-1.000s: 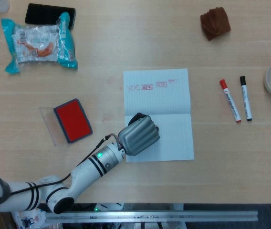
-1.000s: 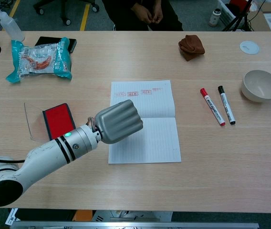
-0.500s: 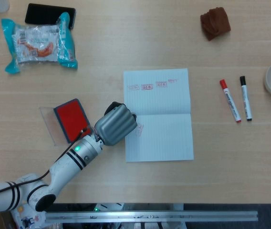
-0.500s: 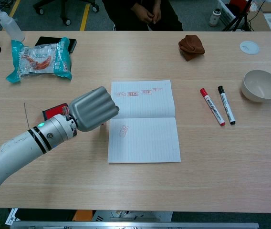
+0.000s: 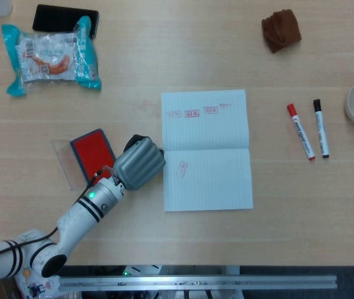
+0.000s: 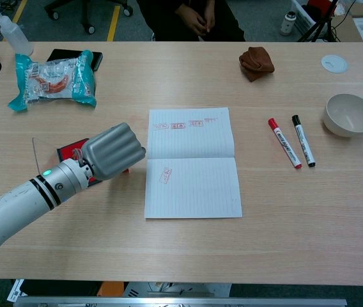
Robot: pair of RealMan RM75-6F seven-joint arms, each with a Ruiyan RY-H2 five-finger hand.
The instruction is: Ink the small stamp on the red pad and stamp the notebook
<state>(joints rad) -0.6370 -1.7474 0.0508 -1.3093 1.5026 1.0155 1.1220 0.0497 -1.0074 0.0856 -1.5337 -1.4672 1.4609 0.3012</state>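
The open white notebook (image 5: 208, 149) (image 6: 194, 166) lies mid-table, with a row of red stamp marks on its upper page and one red mark (image 5: 181, 168) (image 6: 165, 175) on the lower page. The red ink pad (image 5: 95, 157) (image 6: 68, 152) sits to its left, partly hidden by my hand in the chest view. My left hand (image 5: 138, 164) (image 6: 110, 151) hovers between pad and notebook, fingers curled into a fist around the small stamp (image 5: 138, 139), of which only a red tip shows. My right hand is out of both views.
A clear lid (image 5: 62, 163) lies beside the pad. A snack packet (image 5: 51, 55) and a black phone (image 5: 62, 16) sit at the far left. A red marker (image 5: 300, 131), a black marker (image 5: 321, 127), a bowl (image 6: 349, 115) and a brown cloth (image 5: 281, 29) are on the right.
My left hand lifted off the notebook's lower page and moved left toward the ink pad. A new red mark shows where it had been.
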